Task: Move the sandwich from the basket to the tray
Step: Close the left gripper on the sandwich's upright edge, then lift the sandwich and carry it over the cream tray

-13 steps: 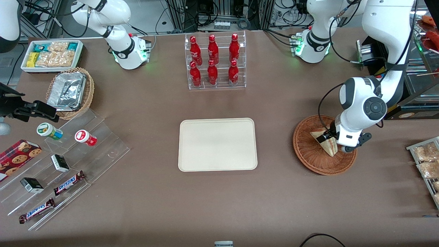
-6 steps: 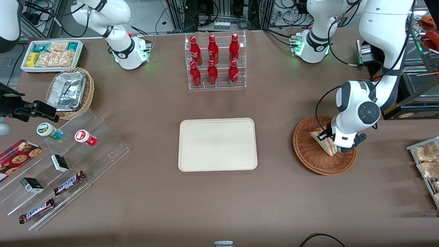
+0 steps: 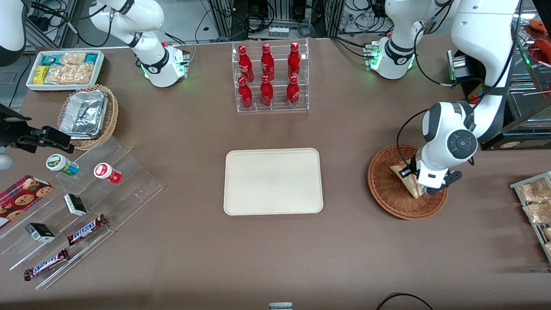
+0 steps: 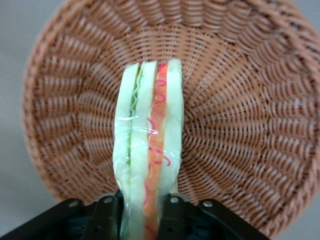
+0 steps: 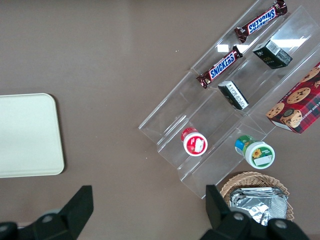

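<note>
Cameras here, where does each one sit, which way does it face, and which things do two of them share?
Front view: high, facing both arms; left arm's gripper over the round reddish-brown wicker basket.
Left wrist view: straight down between the fingers clamping the layered wedge sandwich, basket beneath.
Right wrist view: looks down on the flat cream rectangular tray; parked fingers show.
Shared: sandwich and basket, front and left wrist; tray, front and right wrist.

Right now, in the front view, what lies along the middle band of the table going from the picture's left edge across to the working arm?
Foil containers' basket → red-lidded cup → tray → basket → sandwich, held by the gripper.
</note>
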